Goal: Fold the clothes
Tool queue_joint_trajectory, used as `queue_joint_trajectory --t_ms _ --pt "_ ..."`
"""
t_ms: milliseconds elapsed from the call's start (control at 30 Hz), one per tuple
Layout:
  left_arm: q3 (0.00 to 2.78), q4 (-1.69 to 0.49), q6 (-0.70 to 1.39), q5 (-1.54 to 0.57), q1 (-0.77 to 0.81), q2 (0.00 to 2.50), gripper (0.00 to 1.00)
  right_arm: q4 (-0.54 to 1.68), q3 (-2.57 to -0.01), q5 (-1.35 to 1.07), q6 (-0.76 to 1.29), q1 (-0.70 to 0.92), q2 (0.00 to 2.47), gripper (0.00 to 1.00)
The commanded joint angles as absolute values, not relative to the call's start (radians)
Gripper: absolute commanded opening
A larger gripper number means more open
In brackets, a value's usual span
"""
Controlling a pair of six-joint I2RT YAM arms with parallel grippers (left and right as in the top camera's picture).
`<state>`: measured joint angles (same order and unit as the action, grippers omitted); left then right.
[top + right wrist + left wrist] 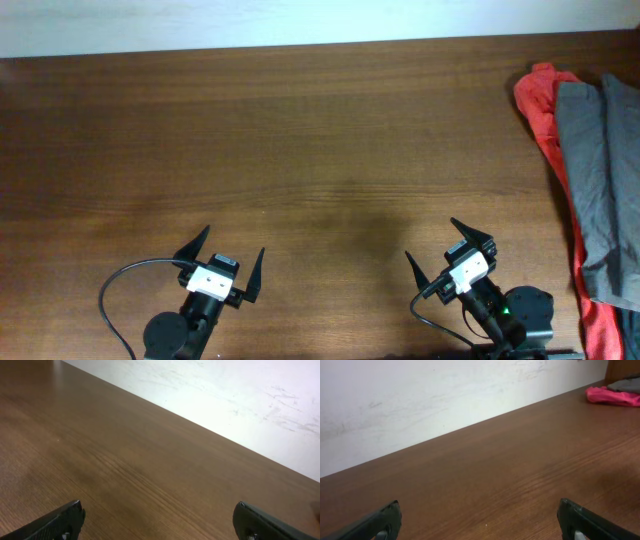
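On the woodgrain table (300, 150) lie shorts (600, 180) — grey, creased.

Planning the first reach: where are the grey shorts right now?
Overhead, the grey shorts lie at the table's right edge, on a red garment, well clear of the right hand.

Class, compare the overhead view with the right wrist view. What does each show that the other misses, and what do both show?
Overhead only: the grey shorts lying on a red garment at the right edge, plus the left end effector. Right wrist only: scuff marks on the white wall. Both: the brown table and the open right end effector.
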<state>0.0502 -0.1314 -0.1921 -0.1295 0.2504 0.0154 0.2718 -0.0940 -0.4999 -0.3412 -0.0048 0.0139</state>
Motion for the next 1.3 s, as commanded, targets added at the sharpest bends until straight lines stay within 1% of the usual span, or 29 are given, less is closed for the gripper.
queue_joint_trajectory --t_ms 0,1067,1267 --pt "0.037 -0.128 -0.208 -0.123 0.246 0.006 0.99 0.618 -0.161 -0.201 -0.340 -0.007 0.006 0.99" --pt "0.037 -0.120 -0.208 -0.122 0.246 0.006 0.99 0.617 -0.161 -0.202 -0.340 -0.007 0.006 0.99" --pt "0.037 -0.127 -0.207 -0.138 0.246 0.006 0.99 0.575 -0.161 -0.404 -0.332 -0.007 0.006 0.99"
